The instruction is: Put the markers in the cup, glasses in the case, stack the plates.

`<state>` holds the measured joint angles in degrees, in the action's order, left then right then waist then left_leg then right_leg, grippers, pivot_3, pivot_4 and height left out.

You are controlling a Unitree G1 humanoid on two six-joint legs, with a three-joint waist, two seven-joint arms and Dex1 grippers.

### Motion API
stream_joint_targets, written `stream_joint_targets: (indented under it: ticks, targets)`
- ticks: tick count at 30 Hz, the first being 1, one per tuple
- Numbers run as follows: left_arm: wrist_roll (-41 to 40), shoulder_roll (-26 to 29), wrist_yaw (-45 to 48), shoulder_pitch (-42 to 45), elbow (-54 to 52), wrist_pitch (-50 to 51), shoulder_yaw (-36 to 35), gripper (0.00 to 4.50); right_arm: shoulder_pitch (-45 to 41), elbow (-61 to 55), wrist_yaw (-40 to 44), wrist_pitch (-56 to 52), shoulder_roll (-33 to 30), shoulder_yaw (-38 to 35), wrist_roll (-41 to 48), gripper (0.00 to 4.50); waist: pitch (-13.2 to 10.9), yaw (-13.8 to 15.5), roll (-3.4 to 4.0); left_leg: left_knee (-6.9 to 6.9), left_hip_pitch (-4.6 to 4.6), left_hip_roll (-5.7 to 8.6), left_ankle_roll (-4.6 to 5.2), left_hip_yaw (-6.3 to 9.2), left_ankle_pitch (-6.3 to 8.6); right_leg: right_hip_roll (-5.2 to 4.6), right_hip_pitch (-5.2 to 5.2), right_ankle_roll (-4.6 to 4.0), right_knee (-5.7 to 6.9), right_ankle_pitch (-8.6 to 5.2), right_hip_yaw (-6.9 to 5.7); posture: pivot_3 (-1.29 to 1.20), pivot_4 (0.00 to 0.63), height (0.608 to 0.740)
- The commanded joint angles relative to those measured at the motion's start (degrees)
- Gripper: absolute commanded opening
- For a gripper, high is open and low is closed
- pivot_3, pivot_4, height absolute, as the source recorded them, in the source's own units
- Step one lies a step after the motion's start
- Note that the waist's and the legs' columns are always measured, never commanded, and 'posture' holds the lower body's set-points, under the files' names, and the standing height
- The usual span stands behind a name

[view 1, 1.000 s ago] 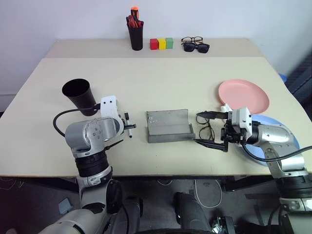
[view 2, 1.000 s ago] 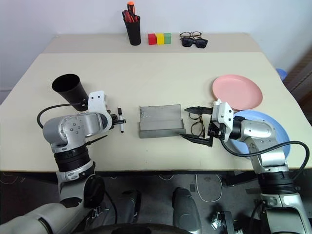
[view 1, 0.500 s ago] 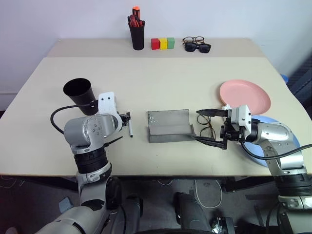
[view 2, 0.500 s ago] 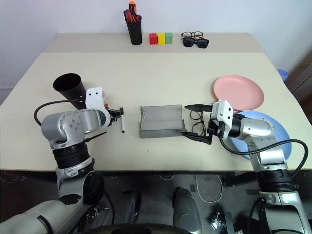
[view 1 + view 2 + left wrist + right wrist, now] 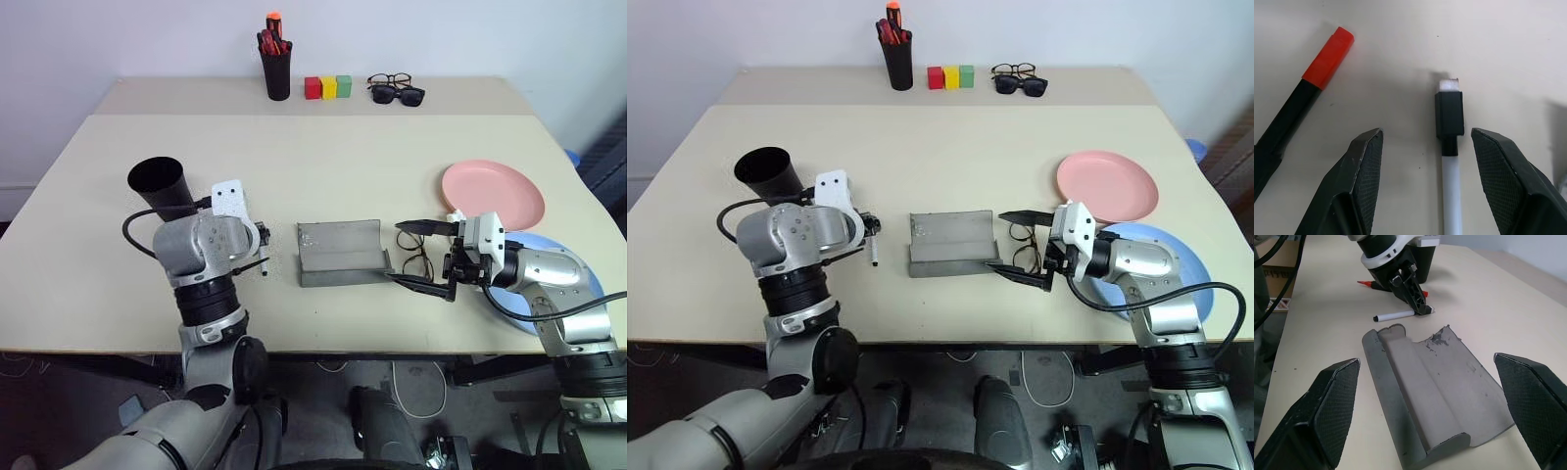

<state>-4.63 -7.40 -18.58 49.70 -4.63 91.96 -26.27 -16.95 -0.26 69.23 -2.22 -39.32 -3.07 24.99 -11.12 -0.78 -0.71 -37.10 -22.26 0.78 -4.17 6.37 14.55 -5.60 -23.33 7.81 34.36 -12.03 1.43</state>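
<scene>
White marker (image 5: 1451,161) is lying between the left gripper's (image 5: 1426,171) spread, empty fingers; closing on it comes next. Right gripper (image 5: 423,257) is waiting open.

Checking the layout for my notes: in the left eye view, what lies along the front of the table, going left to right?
black cup → left gripper over the white marker → open grey case → wire-frame glasses → right gripper → light blue plate
</scene>
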Motion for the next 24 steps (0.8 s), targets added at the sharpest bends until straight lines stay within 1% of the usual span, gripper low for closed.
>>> stream_joint_targets:
  ticks: [1, 4, 6, 8, 14, 16, 18, 19, 21, 22, 24]
  targets:
    - [3.78, -1.42, -2.96, 1.02, 3.37, -0.84, -2.59, 2.91, -0.44, -2.55, -0.31, -0.12, -0.5, -1.14, 0.8, 4.5, 0.01, -0.08, 0.01, 0.0, 0.0, 0.0, 0.0, 0.0, 0.0, 0.0, 0.0, 0.01, 0.0, 0.0, 0.0, 0.0, 0.15, 0.74]
    - [5.11, -2.41, -4.01, 1.62, 5.72, -2.3, -3.4, 2.09, -0.18, -2.96, -0.32, -0.43, -0.75, -1.29, 0.89, 4.5, 0.04, -0.23, 0.06, 0.0, 0.06, 0.0, -0.02, 0.0, -0.01, 0.0, 0.02, 0.01, 0.02, 0.01, 0.0, 0.0, 0.15, 0.74]
    - [5.5, -2.91, -4.21, 2.1, 6.82, -2.59, -4.12, 1.11, 0.12, -3.42, -0.35, -0.76, -0.98, -1.53, 1.05, 4.5, 0.06, -0.14, 0.11, 0.0, 0.12, 0.0, -0.02, 0.0, -0.01, 0.0, 0.06, 0.02, 0.04, 0.01, 0.0, 0.0, 0.15, 0.74]
    - [5.81, -3.46, -4.27, 2.59, 7.33, -2.21, -5.15, 0.03, 0.43, -3.62, -0.36, -0.9, -1.18, -1.78, 1.11, 4.5, 0.07, -0.04, 0.11, 0.0, 0.16, 0.0, -0.03, 0.0, -0.01, 0.0, 0.12, 0.02, 0.03, 0.01, 0.0, 0.0, 0.15, 0.74]
    - [5.25, -2.95, -2.33, 2.27, 6.47, -1.96, -5.01, 0.01, 0.95, -3.85, -0.69, -1.07, -1.31, -2.19, 1.11, 4.5, 0.1, -0.06, 0.14, -0.01, 0.18, 0.02, -0.03, 0.0, -0.02, 0.0, 0.16, 0.04, 0.02, 0.02, 0.0, 0.0, 0.15, 0.74]
    - [2.11, -2.38, 2.0, 2.03, 3.24, -1.7, -2.44, 0.01, 0.89, -3.47, -0.87, -0.88, -1.24, -2.46, 1.1, 4.5, 0.1, -0.08, 0.14, -0.01, 0.18, 0.02, -0.03, 0.0, -0.02, 0.0, 0.16, 0.05, 0.02, 0.02, 0.0, 0.0, 0.15, 0.74]
    - [-2.09, 0.12, 8.62, 0.91, -3.94, -3.32, 4.21, 0.01, 0.39, -3.21, -1.56, -1.07, -0.72, -2.81, 1.44, 4.5, 0.04, -0.03, 0.06, -0.01, 0.14, 0.02, -0.04, 0.0, -0.02, 0.0, 0.13, 0.05, 0.02, 0.02, 0.0, 0.0, 0.15, 0.74]
    - [-3.75, 2.38, 12.12, 0.05, -7.94, -6.0, 8.28, 0.01, -0.17, -3.14, -2.11, -1.39, -0.17, -3.06, 2.0, 4.5, -0.02, -0.02, -0.04, -0.01, 0.04, 0.02, -0.06, 0.02, -0.04, 0.0, 0.05, 0.04, 0.02, 0.02, 0.0, 0.0, 0.15, 0.74]
    - [-4.98, 5.79, 16.17, -1.07, -13.13, -11.35, 12.91, 0.01, -1.41, -3.16, -3.57, -2.13, 1.19, -3.69, 3.51, 4.5, -0.13, -0.06, -0.16, 0.0, -0.18, 0.02, -0.09, 0.03, -0.05, 0.0, -0.15, -0.03, 0.0, 0.08, 0.0, 0.0, 0.15, 0.74]
    - [-4.37, 8.05, 17.54, -1.68, -15.2, -16.1, 15.07, 0.01, -2.23, -3.24, -4.59, -2.47, 2.21, -4.07, 4.52, 4.5, -0.14, -0.12, -0.15, 0.01, -0.19, 0.02, -0.09, 0.03, -0.05, 0.0, -0.18, -0.18, 0.0, 0.19, 0.01, 0.0, 0.15, 0.74]
    - [-1.4, 13.3, 19.36, -2.91, -17.64, -29.3, 18.13, 0.01, -3.53, -3.71, -5.8, -3.03, 4.66, -4.64, 6.88, 4.5, -0.13, -0.41, -0.12, 0.09, -0.15, 0.01, -0.11, 0.02, -0.06, -0.01, -0.2, -0.17, 0.0, 0.2, 0.03, 0.0, 0.15, 0.74]
